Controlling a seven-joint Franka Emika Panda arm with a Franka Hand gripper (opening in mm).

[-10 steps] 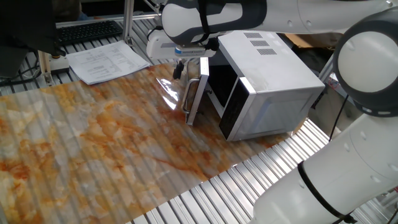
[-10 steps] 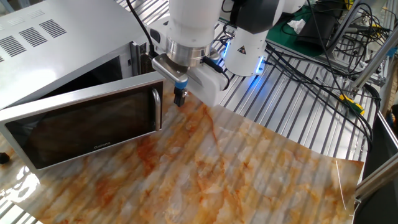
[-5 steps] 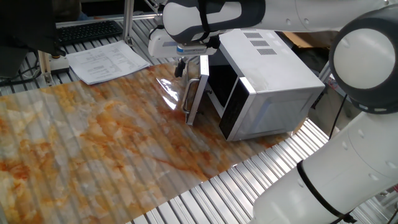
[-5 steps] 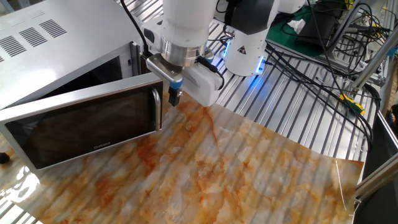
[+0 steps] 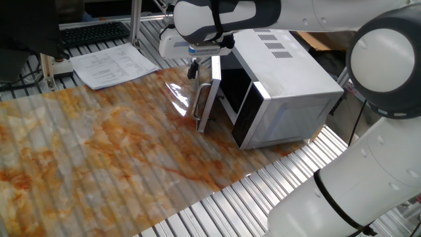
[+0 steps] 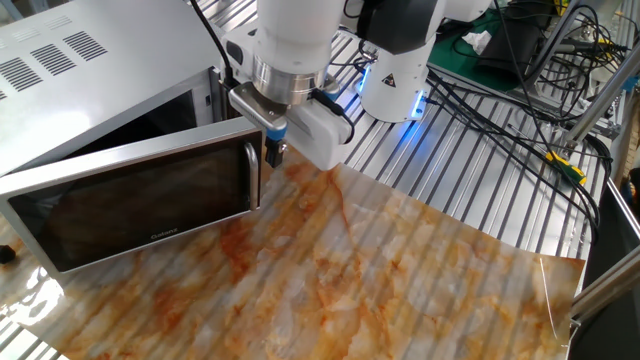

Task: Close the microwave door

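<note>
The microwave [image 5: 289, 82] stands at the right of the table, silver-grey with vent slots on top; it also shows in the other fixed view [image 6: 90, 55]. The microwave door [image 5: 206, 99] stands partly open, swung out from the dark interior. In the other fixed view its dark glass face [image 6: 130, 210] and its silver bar handle [image 6: 256, 176] show. My gripper [image 5: 193, 70] hangs at the door's free upper edge, right beside the handle end [image 6: 272, 152]. Its fingers look closed together and hold nothing. I cannot tell whether they touch the door.
An orange-marbled sheet [image 5: 99, 145] covers the table. Papers [image 5: 112, 66] and a keyboard [image 5: 95, 31] lie at the back left. The robot base [image 6: 400, 70] and several cables [image 6: 500, 90] sit behind the sheet on the slatted metal top.
My gripper has moved sideways towards the door's handle edge and now sits next to it. The door has not visibly moved.
</note>
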